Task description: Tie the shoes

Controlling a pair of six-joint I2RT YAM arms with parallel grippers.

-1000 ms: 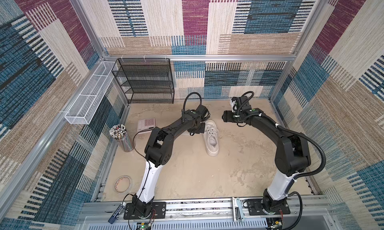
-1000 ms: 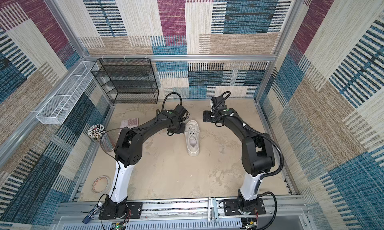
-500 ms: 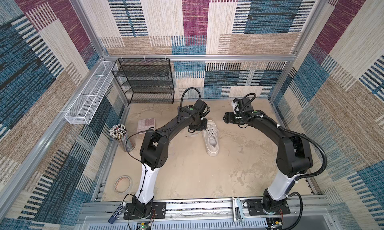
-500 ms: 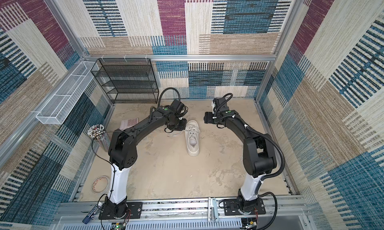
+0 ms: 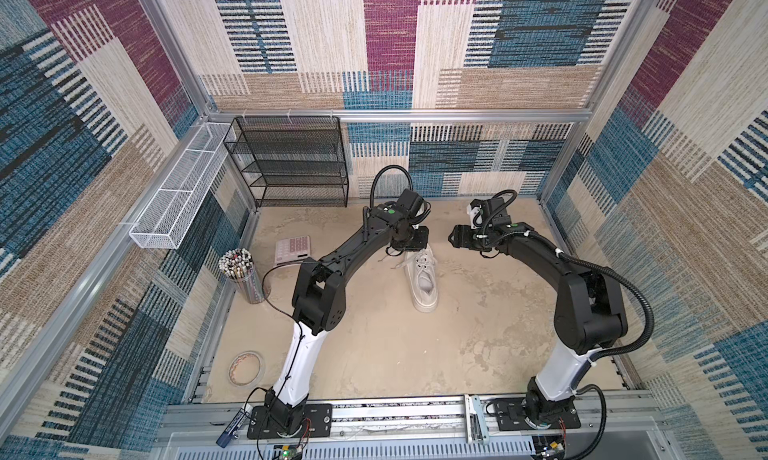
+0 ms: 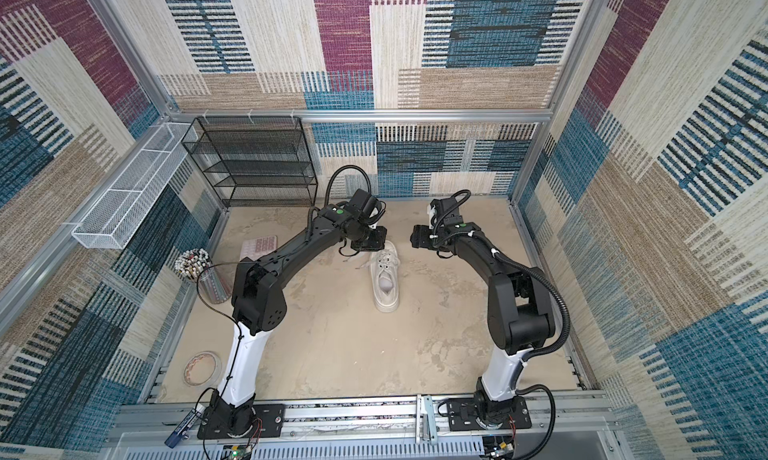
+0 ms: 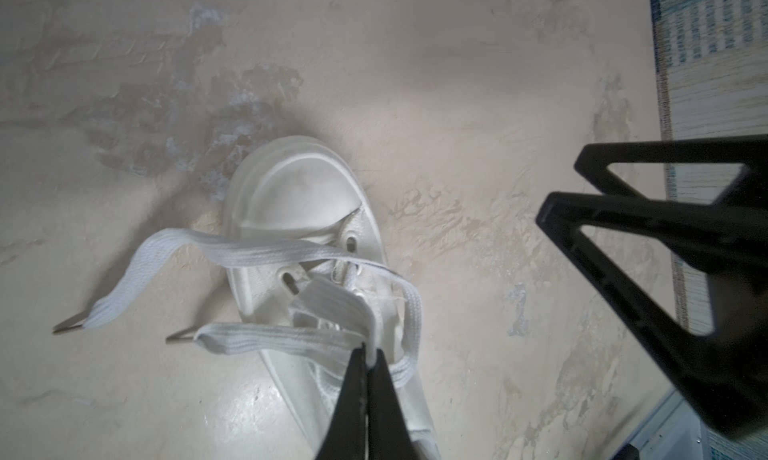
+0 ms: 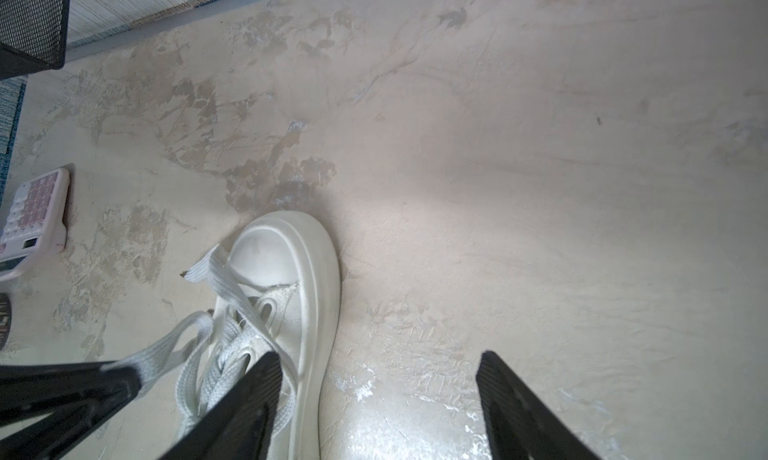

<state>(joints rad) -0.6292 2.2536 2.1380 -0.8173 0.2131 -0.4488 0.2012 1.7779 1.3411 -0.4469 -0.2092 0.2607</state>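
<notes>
White sneaker point(image 5: 424, 285), laces point(image 5: 394, 266) (trailing left), untied

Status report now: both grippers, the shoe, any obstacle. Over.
Left gripper shut on a lace. Right gripper open, empty, near the toe. Sneaker upright, not tied. Calculator stands apart, nothing blocks.

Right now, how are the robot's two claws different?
The left gripper is shut, while the right gripper is open wide. The left gripper pinches a lace of the sneaker; the right gripper holds nothing. Both are black, with pointed fingers, and both hang near the sneaker's toe end.
</notes>
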